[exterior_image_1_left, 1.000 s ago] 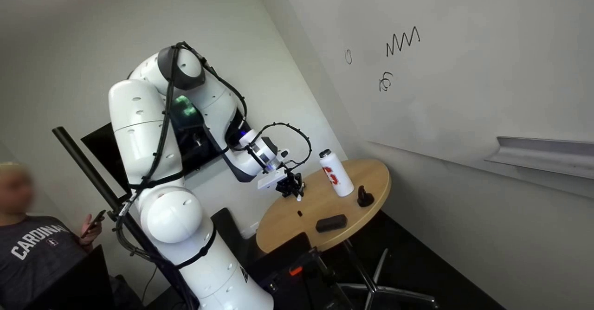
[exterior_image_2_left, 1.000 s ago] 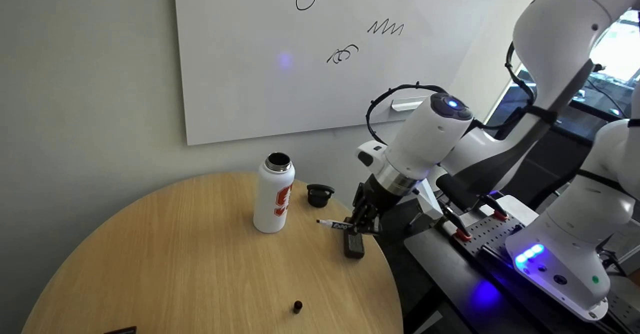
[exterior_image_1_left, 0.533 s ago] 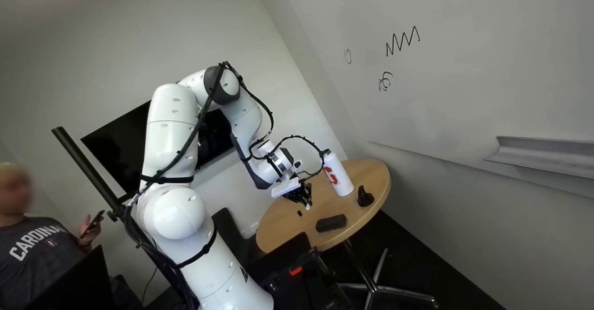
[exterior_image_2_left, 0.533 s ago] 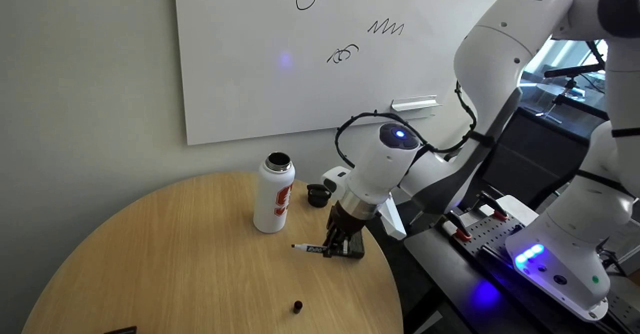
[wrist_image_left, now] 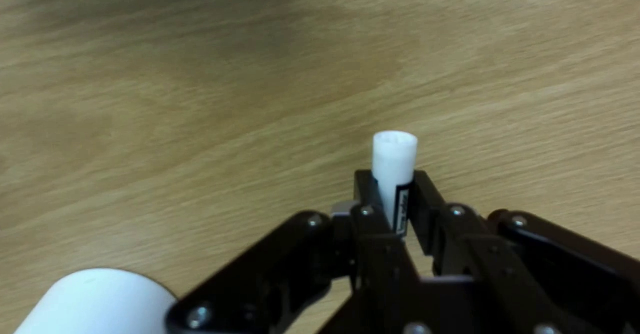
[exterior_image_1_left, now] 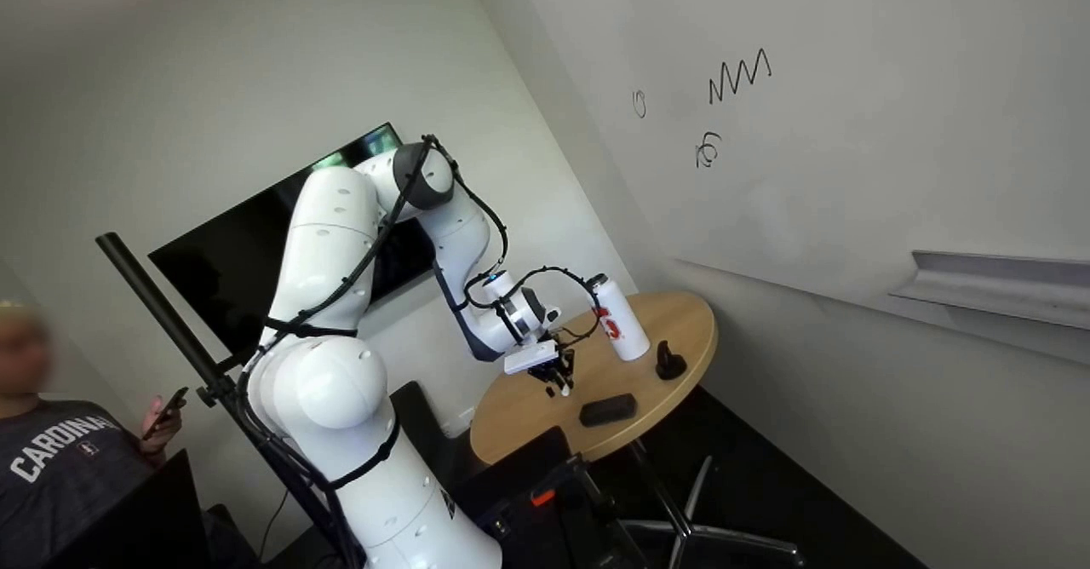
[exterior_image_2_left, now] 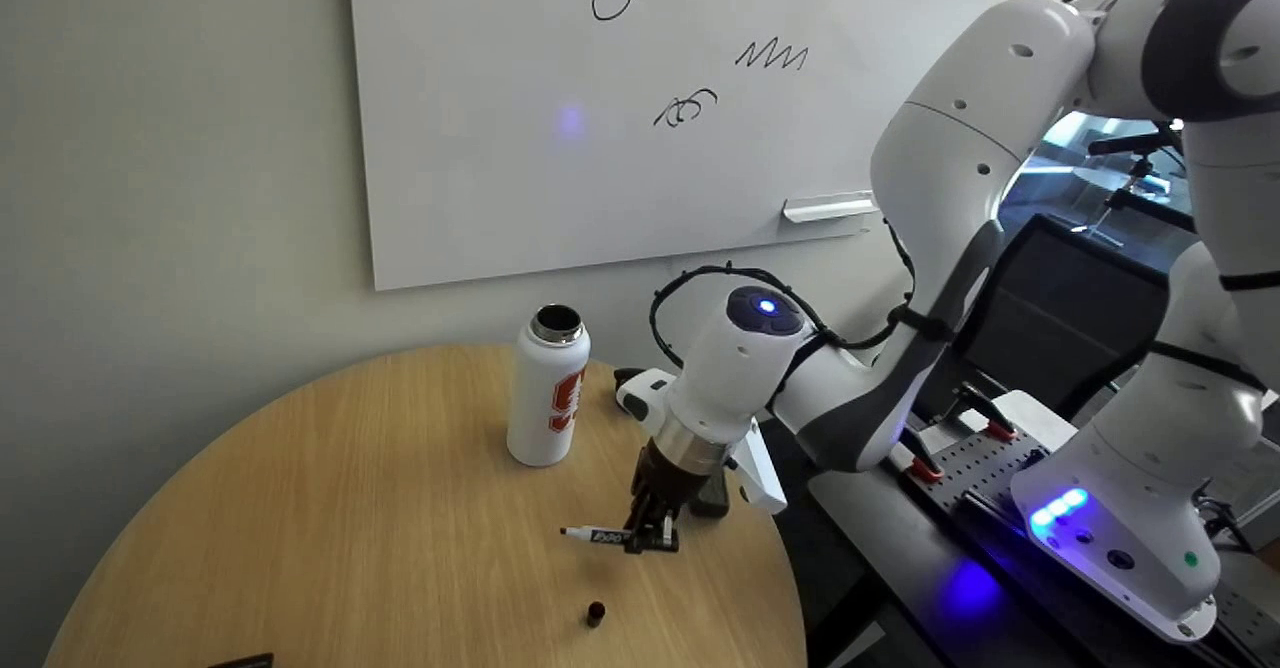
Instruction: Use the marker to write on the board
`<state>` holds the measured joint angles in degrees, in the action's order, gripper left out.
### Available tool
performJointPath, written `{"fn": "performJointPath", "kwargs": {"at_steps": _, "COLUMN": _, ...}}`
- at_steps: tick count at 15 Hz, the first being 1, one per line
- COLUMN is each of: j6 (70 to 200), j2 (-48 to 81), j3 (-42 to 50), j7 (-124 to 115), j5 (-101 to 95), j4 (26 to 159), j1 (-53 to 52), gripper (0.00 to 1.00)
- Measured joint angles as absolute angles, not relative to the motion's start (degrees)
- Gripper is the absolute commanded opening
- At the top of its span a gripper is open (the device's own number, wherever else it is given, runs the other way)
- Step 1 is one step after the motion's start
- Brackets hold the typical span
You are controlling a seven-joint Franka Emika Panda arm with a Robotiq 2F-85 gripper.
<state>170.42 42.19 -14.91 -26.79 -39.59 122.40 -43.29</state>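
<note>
My gripper [exterior_image_2_left: 640, 538] is shut on the marker [exterior_image_2_left: 598, 535], a slim white pen with a dark tip and black label. In an exterior view the marker lies roughly level, its dark tip pointing left, low over the round table. In the wrist view the fingers [wrist_image_left: 431, 204] pinch the marker [wrist_image_left: 394, 159], whose white end sticks out between them. The marker's white end also shows small in an exterior view [exterior_image_1_left: 565, 391]. The board [exterior_image_2_left: 480, 178], also in an exterior view [exterior_image_1_left: 851, 143], bears a zigzag, a loop and a scribble. The gripper is well apart from it.
A white bottle [exterior_image_2_left: 540, 398] stands open on the table [exterior_image_2_left: 300, 508]; it also shows in the wrist view [wrist_image_left: 100, 304]. A black lid [exterior_image_1_left: 669, 362], a dark eraser [exterior_image_1_left: 607, 410] and a small dark cap [exterior_image_2_left: 595, 613] lie there. A person [exterior_image_1_left: 77, 467] sits nearby.
The gripper has moved down toward the table with the marker in it, and in an exterior view leftward past the eraser, closer to the small cap. Other objects have not moved.
</note>
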Motion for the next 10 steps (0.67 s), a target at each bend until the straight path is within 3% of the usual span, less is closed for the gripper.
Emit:
{"fn": "performJointPath", "kwargs": {"at_steps": 6, "j6": 173.03, "j2": 42.25, "j3": -11.76, "j7": -15.76, "j5": -26.63, "j4": 122.42, "j1": -48.83, "gripper": 0.99}}
{"fn": "performJointPath", "kwargs": {"at_steps": 10, "j6": 173.27, "j2": 36.91, "j3": -7.93, "j7": -13.71, "j5": -23.79, "j4": 124.22, "j1": -54.46, "gripper": 1.0}}
